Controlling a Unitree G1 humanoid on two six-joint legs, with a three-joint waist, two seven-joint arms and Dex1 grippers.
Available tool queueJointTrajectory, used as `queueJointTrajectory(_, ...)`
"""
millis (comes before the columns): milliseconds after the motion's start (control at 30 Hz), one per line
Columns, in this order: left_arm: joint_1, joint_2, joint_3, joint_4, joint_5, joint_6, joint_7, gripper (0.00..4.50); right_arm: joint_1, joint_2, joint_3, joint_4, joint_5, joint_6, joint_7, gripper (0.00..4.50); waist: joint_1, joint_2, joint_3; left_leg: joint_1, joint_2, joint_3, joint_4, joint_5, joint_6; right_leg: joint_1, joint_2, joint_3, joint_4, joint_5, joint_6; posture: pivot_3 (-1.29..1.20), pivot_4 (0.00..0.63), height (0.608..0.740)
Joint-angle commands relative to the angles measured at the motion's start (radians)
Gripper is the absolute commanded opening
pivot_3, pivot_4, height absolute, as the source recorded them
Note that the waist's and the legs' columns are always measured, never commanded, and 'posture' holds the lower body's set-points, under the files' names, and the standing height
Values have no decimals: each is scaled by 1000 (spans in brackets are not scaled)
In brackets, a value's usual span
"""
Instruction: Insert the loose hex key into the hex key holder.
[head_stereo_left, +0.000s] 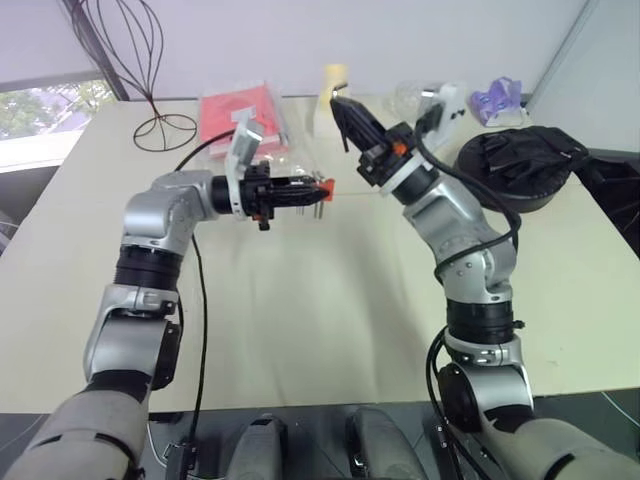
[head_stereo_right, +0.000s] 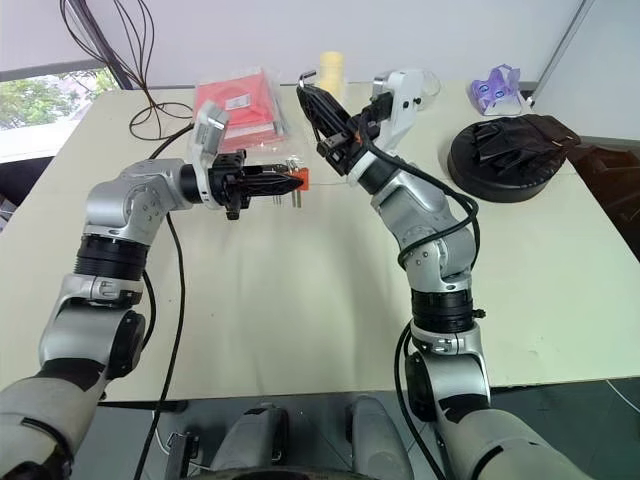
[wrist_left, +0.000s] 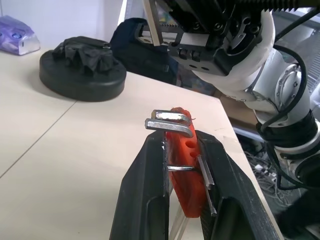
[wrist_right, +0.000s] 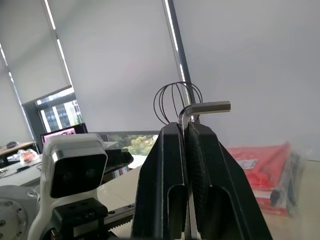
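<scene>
The hex key holder, a small orange-red block with short metal keys sticking out, is clamped between my left gripper's fingers above the table, and the gripper points level toward my right arm. A little beyond and above it, my right gripper is shut on the loose hex key. The key's long shaft is pinched between the fingers and its short bent end sticks out past the fingertips. In the head views the right gripper slants upward, apart from the holder.
On the table's far side lie a red packet in clear plastic, a black wire stand, a pale yellow cup, a purple item and a black round pad with a dark cloth. A black cable trails from my left arm.
</scene>
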Motion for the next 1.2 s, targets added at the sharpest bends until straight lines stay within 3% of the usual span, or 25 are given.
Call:
queueJointTrajectory(33, -50, -27, 45, -5, -35, -6, 31, 212, -15, 19, 2, -45, 25, -7, -3, 33, 0, 0, 0, 0, 0, 0, 0, 0, 0, 0, 0, 0, 0, 0, 0, 0, 150, 740)
queueJointTrajectory(1200, -96, -49, 86, 55, -62, -15, 75, 212, -8, 27, 4, -41, 17, -18, -3, 33, -1, 0, 0, 0, 0, 0, 0, 0, 0, 0, 0, 0, 0, 0, 0, 0, 150, 740)
